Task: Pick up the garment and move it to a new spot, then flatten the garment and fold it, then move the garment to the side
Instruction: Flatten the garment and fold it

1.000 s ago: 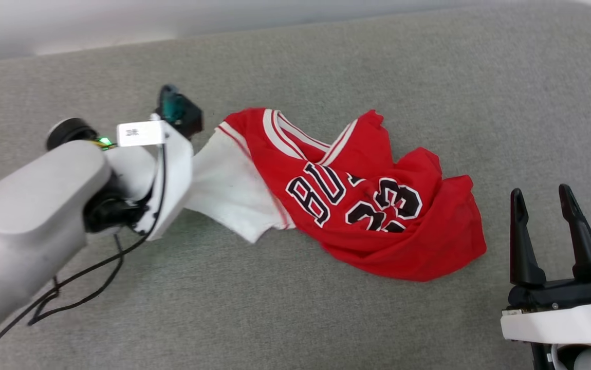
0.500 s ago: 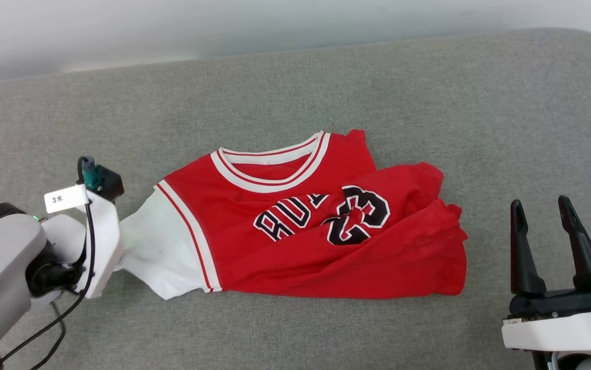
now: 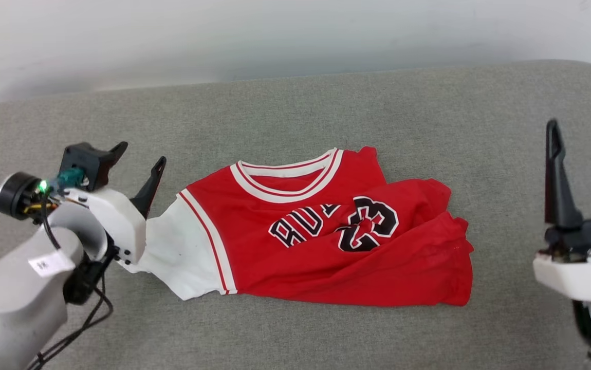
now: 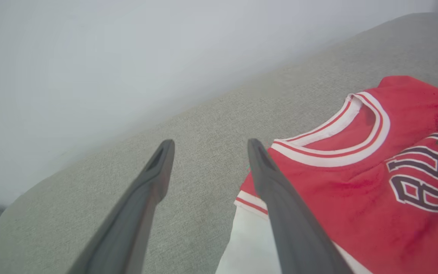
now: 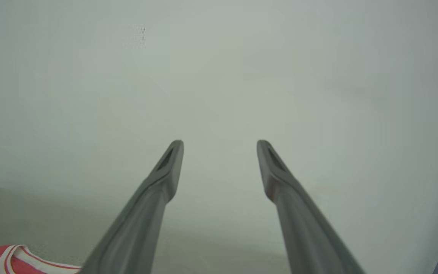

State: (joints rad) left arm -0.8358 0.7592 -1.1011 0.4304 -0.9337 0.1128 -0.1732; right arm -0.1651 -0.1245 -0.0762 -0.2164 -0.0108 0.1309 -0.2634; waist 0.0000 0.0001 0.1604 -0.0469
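The garment point(image 3: 336, 252), a red jersey with white sleeves, striped trim and black letters and numbers, lies front-up and creased on the grey padded surface point(image 3: 429, 113). Its right half is bunched and folded over. My left gripper point(image 3: 141, 155) stands open at the garment's left end, just above and beside the white sleeve point(image 3: 177, 257), with nothing between its fingers. In the left wrist view the left gripper point(image 4: 210, 142) spreads over bare grey fabric, with the garment's collar point(image 4: 356, 148) to its right. My right gripper point(image 3: 583, 118) is open and empty, raised right of the garment. The right gripper point(image 5: 219, 142) faces the pale wall.
The grey surface's far edge point(image 3: 295, 79) meets a pale wall point(image 3: 275, 36). Its corner rounds off at the upper right. A black cable point(image 3: 87, 321) hangs from my left arm. Bare grey fabric lies in front of and behind the garment.
My left gripper dragged the garment by its white sleeve, laid it down, then opened and let go. The right gripper now shows higher. The head view has shifted.
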